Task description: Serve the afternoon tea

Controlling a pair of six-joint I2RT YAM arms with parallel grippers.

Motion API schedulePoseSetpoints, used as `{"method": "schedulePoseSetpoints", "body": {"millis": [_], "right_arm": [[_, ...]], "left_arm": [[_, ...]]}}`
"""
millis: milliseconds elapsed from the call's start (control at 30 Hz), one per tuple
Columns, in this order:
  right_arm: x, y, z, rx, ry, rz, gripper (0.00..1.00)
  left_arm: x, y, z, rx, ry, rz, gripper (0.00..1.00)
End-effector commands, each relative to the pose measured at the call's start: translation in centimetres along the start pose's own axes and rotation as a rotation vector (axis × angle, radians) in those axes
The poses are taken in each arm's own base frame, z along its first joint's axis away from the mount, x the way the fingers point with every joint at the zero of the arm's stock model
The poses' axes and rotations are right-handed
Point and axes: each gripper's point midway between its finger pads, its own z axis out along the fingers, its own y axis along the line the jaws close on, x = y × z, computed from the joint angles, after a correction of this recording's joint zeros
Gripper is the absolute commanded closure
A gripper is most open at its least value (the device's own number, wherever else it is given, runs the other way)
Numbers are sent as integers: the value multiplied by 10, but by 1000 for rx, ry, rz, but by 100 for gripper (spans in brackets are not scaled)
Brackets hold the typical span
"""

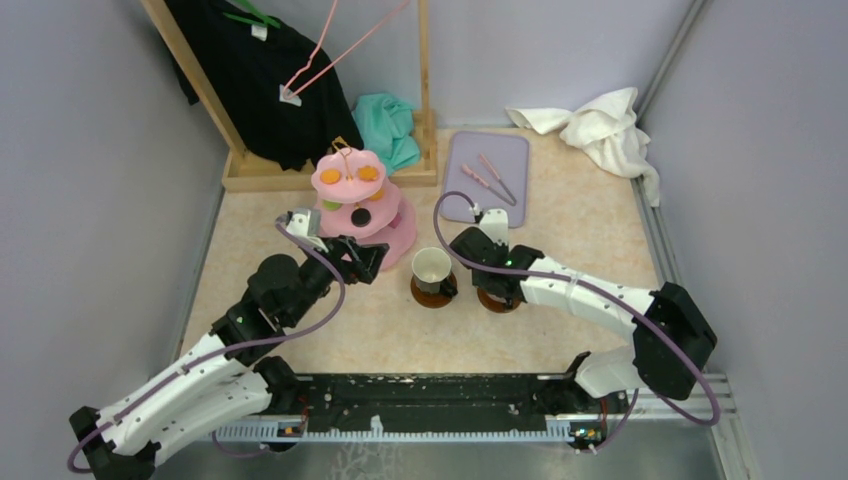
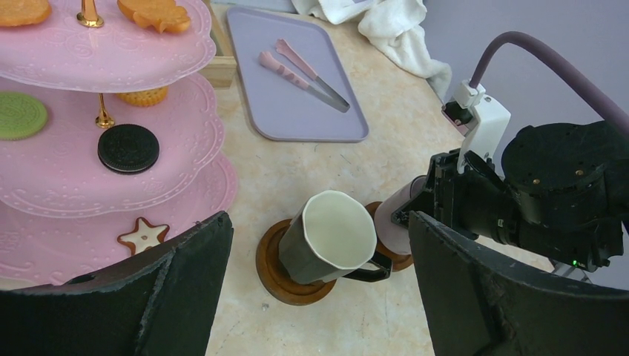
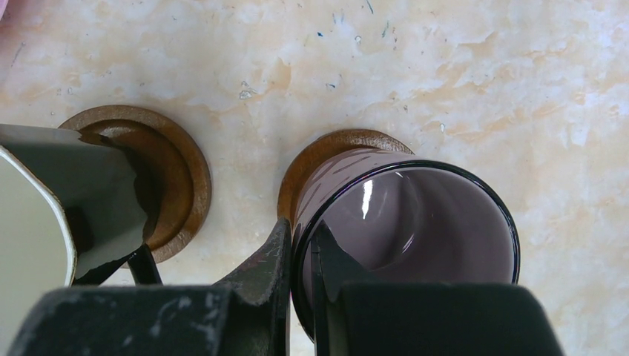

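Two fingers of my right gripper [image 3: 300,241] are clenched on the near wall of the mauve mug [image 3: 415,215], one inside the rim and one outside. It stands on its brown saucer [image 3: 326,144], just beside the cream mug [image 2: 330,237]. Glazed and stiff, it looks slick and breakable, so I judge this rim pinch needs gentle moves. My left gripper [image 1: 368,257] gapes, released, near the pink stand [image 1: 398,238].

The mauve mug [image 3: 415,222] is gripped at its rim by the right hand [image 3: 300,248] and stands on a brown saucer [image 3: 326,152]. Just left of that hand, the cream mug [image 2: 337,236] is set on a second saucer [image 2: 271,267], ahead of the wide-spread left hand [image 2: 319,222]. Further left, the pink stand [image 2: 111,52] is loaded with orange rounds [image 2: 152,13] on top, a green round [image 2: 21,115] and a black round [image 2: 128,148] in the middle, and a brown star [image 2: 143,234] on the lowest tier.
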Motion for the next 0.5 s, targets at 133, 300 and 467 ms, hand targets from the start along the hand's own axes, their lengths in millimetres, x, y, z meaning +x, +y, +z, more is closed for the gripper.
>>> {"method": "schedulePoseSetpoints", "body": {"millis": [133,300,467], "right_arm": [[-8,11,-1,-34,-45,25,100],[-6,11,2,-24,-42,22,100],[-4,10,5,-16,-41,18,100]], "left_arm": [[-3,-3,-3,15,-6,0,7],[-2,-3,-3,14,-5,-2,7],[0,-3,-2,16,0,-5,7]]}}
